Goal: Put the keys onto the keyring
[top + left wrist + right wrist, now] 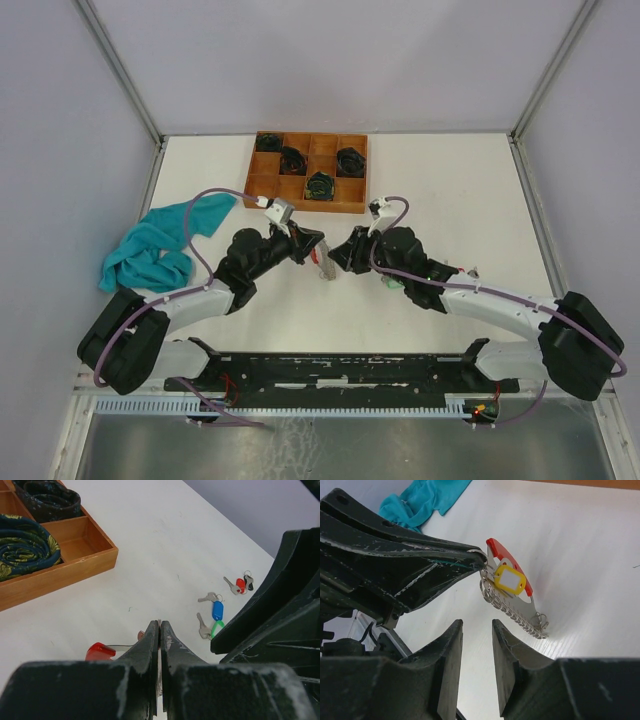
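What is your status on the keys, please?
Left pincer shut on keyring. Right pincer open, empty. Yellow tag on it; blue key, green key on table.

The tabletop [450,200] is white, the cloth [160,245] teal, the wooden tray [95,562] orange-brown. The coiled bundles [25,545] in it are blackish, but one is dark navy with a yellow-gold floral print. The keys [202,626] are silver, with a blue tag [217,611], a green tag [216,628], a red tag [240,585] and a black tag [249,584]. A yellow tag [509,579] has a white window. The metal plate [524,604] is silver, rimmed in red. The left end effector [159,630] and right end effector [477,630] are black with pale scuffs
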Controlling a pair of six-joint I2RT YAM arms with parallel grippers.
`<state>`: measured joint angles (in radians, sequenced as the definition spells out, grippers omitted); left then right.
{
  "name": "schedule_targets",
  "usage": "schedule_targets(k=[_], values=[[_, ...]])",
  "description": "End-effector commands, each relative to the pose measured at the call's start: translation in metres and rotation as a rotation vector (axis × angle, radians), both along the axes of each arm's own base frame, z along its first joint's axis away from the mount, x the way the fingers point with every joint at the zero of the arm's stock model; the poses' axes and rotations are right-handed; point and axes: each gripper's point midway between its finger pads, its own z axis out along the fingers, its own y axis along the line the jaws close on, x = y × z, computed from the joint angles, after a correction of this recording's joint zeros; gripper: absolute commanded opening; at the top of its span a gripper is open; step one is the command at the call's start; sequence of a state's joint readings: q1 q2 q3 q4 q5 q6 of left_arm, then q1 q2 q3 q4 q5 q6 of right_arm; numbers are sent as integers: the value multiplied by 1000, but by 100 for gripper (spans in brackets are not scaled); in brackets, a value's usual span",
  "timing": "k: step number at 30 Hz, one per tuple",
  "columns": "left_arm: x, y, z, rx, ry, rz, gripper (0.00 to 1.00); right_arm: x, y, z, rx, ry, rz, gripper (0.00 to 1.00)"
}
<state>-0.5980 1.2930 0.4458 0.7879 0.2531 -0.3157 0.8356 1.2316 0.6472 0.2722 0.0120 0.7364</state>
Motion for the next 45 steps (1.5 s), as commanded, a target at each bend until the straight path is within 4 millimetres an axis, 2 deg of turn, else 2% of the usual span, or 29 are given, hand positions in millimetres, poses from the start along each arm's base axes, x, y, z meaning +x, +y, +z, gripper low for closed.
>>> schedule_targets(k=[1,8,14,26,31,36,40,45], values=[[2,-1,20,-78,0,33,3,13,10,13,105,-25,-42,37],[2,-2,18,-82,15,31,3,22,15,2,98,-32,-59,33],[1,-3,18,-87,19,26,3,28,19,-1,108,-36,-67,31],[-2,-6,18,-88,21,8,3,25,24,-1,62,-77,-5,28],[-3,-7,19,-90,23,0,3,22,26,-4,45,-88,30,20],[-4,-8,18,-99,33,-9,3,21,27,-4,41,-107,46,8],[-5,-6,20,-116,44,4,16,20,24,-2,32,-132,55,1],[-7,1,22,-173,98,24,30,19,23,-3,31,-143,65,0]])
